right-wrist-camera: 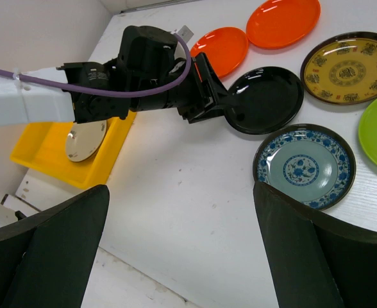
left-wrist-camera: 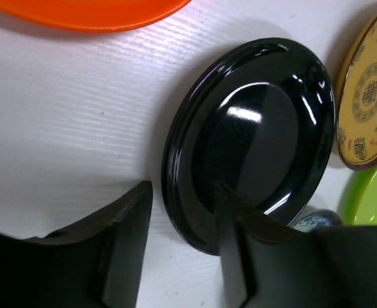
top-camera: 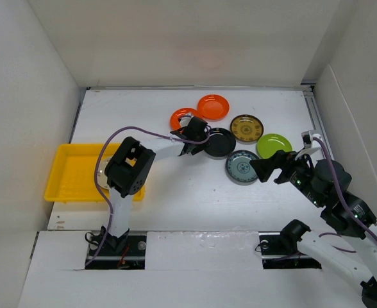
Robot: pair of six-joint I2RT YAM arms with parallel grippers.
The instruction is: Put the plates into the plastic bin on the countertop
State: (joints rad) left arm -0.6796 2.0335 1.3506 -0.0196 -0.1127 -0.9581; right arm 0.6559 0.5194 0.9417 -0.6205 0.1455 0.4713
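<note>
The black plate (top-camera: 219, 142) lies on the white countertop (top-camera: 175, 192). My left gripper (top-camera: 198, 138) is open astride its left rim (left-wrist-camera: 182, 218), one finger (left-wrist-camera: 240, 250) over the plate's inside, the other (left-wrist-camera: 127, 237) outside it. Around it lie two orange plates (top-camera: 213, 106) (top-camera: 182, 118), a gold-patterned plate (top-camera: 247, 128), a lime green plate (top-camera: 274, 145) and a grey-blue patterned plate (top-camera: 242, 166). The yellow bin (top-camera: 63, 173) at the left holds a cream plate (right-wrist-camera: 84, 141). My right gripper (top-camera: 272, 168) is open and empty beside the grey-blue plate (right-wrist-camera: 304, 167). A second gold-patterned plate is not visible.
White walls enclose the countertop on the left, back and right. The left arm's purple cable (top-camera: 111, 144) arcs over the bin's right end. A raised white ledge (top-camera: 195, 240) runs along the near edge by the arm bases.
</note>
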